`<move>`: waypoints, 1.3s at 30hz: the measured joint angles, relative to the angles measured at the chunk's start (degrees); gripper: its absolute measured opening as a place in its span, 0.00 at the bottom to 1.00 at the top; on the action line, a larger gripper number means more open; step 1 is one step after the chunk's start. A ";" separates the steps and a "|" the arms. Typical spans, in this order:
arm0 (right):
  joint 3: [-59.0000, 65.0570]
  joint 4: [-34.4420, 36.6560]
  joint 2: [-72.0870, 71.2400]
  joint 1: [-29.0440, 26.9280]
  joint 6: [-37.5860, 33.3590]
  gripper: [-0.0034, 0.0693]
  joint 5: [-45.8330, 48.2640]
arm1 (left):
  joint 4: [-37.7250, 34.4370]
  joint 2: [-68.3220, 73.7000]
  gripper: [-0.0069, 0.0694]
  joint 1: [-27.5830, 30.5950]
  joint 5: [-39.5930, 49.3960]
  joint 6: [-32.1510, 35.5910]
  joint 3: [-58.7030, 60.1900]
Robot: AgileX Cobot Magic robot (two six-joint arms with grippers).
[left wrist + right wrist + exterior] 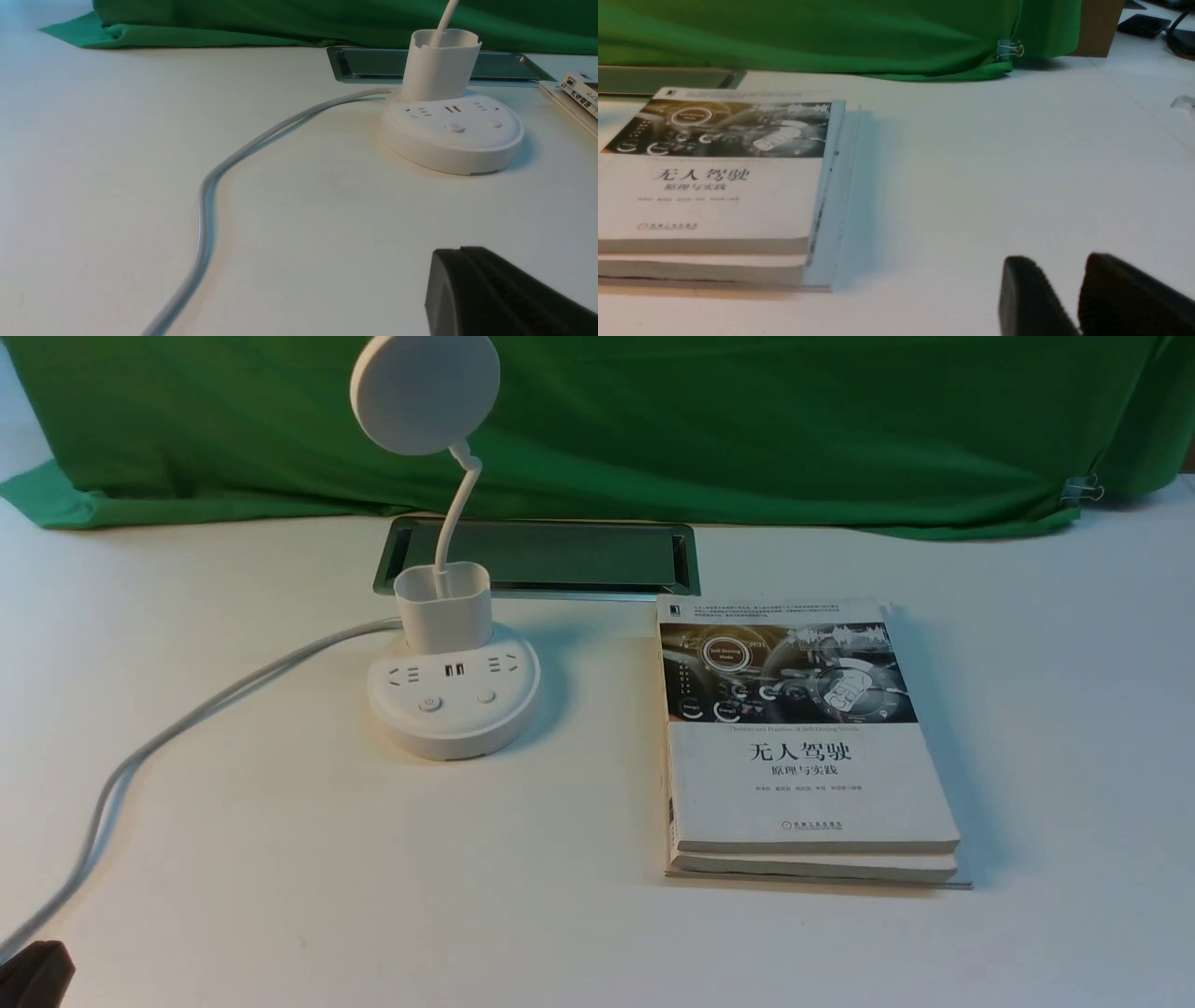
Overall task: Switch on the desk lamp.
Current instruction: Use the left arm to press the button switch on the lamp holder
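The white desk lamp (pixel 455 695) stands at the table's middle left. Its flat disc head (pixel 425 392) sits high on a thin bent neck (pixel 455 513) that rises from a small cup (pixel 443 607). The disc shows no glow. The round base carries sockets and two buttons (pixel 429 704), also seen in the left wrist view (pixel 454 127). My left gripper (pixel 460 252) is shut and empty, low over the table well short of the base (pixel 453 135); only a dark corner of it shows in the front view (pixel 33 980). My right gripper (pixel 1062 261) is slightly open and empty, right of the book.
A grey cable (pixel 168 737) runs from the lamp base to the front left edge. Two stacked books (pixel 803 737) lie right of the lamp. A metal-rimmed slot (pixel 560 555) is set in the table behind the lamp. Green cloth (pixel 747 420) covers the back.
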 joint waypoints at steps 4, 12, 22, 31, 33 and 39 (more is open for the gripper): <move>0.00 0.00 0.00 0.00 0.00 0.37 0.00 | 0.00 0.00 0.09 0.00 0.00 0.00 0.00; 0.00 0.00 0.00 0.00 0.00 0.37 0.00 | 0.00 0.00 0.09 0.00 0.00 0.00 0.00; 0.00 0.00 0.00 0.00 0.00 0.37 0.00 | 0.64 0.00 0.09 0.00 -2.45 1.42 0.00; 0.00 0.00 0.00 0.00 0.00 0.37 0.00 | 2.55 0.00 0.09 0.00 -41.04 1.81 0.00; 0.00 0.00 0.00 0.00 0.00 0.37 0.00 | 3.07 0.00 0.09 0.00 -47.43 1.81 0.00; 0.00 0.00 0.00 0.00 0.00 0.37 0.00 | 3.07 -0.04 0.09 0.00 -75.81 -7.59 0.00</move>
